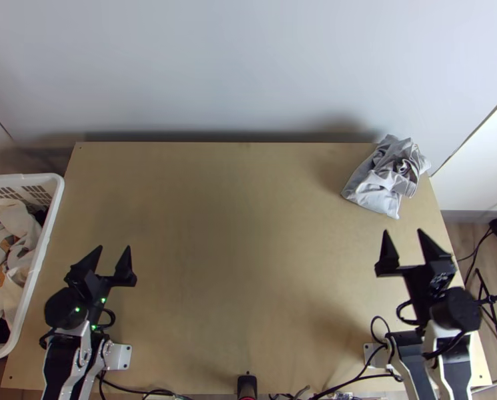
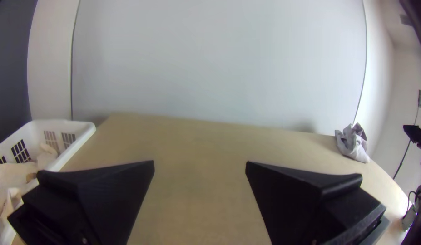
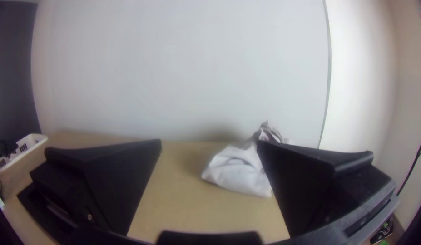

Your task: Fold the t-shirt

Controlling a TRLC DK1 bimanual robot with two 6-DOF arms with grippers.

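T-shirt (image 1: 375, 190), by my reading the pale grey bundle, lies bunched at the far right corner of the surface (image 1: 241, 233). Nearest are the left pincer (image 1: 115, 247) and right pincer (image 1: 402, 231), each with its two fingers spread apart and nothing between them. With the left pincer well apart from the bundle, a two-sided pull could fail unless the cloth is brought inward. The clothes (image 1: 15, 230) in the basket (image 1: 38, 267), beside the left edge, could be mistaken for the work. Farther off, the bundle sits near the edge, so a clumsy push could send it over; a pinch through several crumpled layers could drag the whole lump. Count: two pincers, four fingers, one basket, clothes too tangled to number, one grey bundle, one wall (image 1: 248, 67) behind.
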